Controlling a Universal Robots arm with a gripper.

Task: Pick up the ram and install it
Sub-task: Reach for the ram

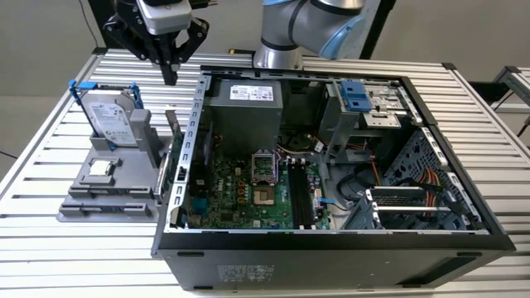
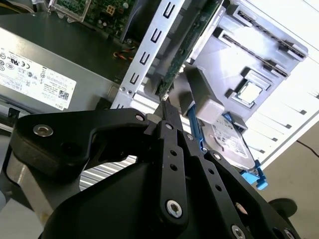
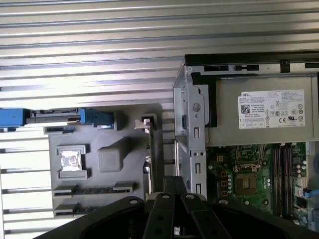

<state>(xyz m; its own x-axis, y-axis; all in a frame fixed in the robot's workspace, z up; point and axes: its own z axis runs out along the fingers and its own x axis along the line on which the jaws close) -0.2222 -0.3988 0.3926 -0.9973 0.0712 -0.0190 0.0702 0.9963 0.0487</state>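
The ram (image 1: pixel 170 127) is a thin circuit-board stick standing on edge in the grey holder (image 1: pixel 108 198), in a long, low slot at its front. In the second wrist view the expansion card beside the case looks green, and in the first wrist view the card (image 3: pixel 149 154) is seen edge-on. My gripper (image 1: pixel 170 77) hangs high near the card's far end, apart from it, fingers pointing down. Its fingertips are together with nothing between them, as both wrist views show, gripper (image 2: pixel 164 102) and gripper (image 3: pixel 174 181). The long black motherboard slots (image 1: pixel 298 192) lie inside the case.
A hard drive (image 1: pixel 112 118) in a blue frame stands upright at the holder's far end. A square chip (image 1: pixel 101 167) sits in a holder pocket. The grey power supply (image 1: pixel 244 112) and the case wall (image 1: pixel 195 112) rise close to the expansion card. Everything rests on a slatted metal table (image 1: pixel 74 261).
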